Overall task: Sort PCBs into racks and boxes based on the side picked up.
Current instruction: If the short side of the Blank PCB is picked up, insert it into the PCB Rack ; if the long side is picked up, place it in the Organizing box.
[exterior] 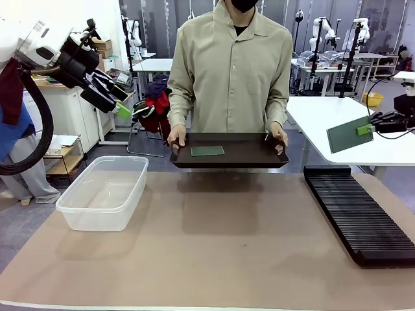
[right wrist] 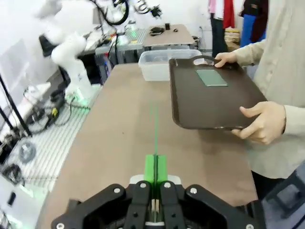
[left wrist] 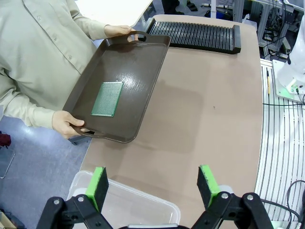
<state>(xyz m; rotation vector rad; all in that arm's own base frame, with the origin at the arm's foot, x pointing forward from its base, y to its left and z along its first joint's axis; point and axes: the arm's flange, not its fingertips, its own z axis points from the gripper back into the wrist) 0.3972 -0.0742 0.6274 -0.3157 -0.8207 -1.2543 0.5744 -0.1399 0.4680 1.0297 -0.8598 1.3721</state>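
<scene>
The right claw (exterior: 365, 129) is clamped on one PCB (exterior: 349, 135) by its short edge. The board hangs in the air at the right side of the desk (exterior: 227, 253), higher than the rack (exterior: 360, 214) and not touching it. It stands on its edge, a little tilted, with one face turned to the front camera. The left claw (left wrist: 153, 186) is high at the left, above the box (exterior: 71, 206), with its fingers apart and nothing between them. The second PCB (exterior: 207, 151) lies flat on the tray (exterior: 227, 163), which the person holds by both handles at the far side.

I judge that the step in hand is to put the held board into the rack, because it is close to it.

To do this well:
- Make the lower long edge level first.
- Turn the board until it runs along the slots.
- Choose one slot and come down straight and slowly, so that the thin board does not catch on a rib or bend.
- Part the fingers only when the edge sits in the slot.
</scene>
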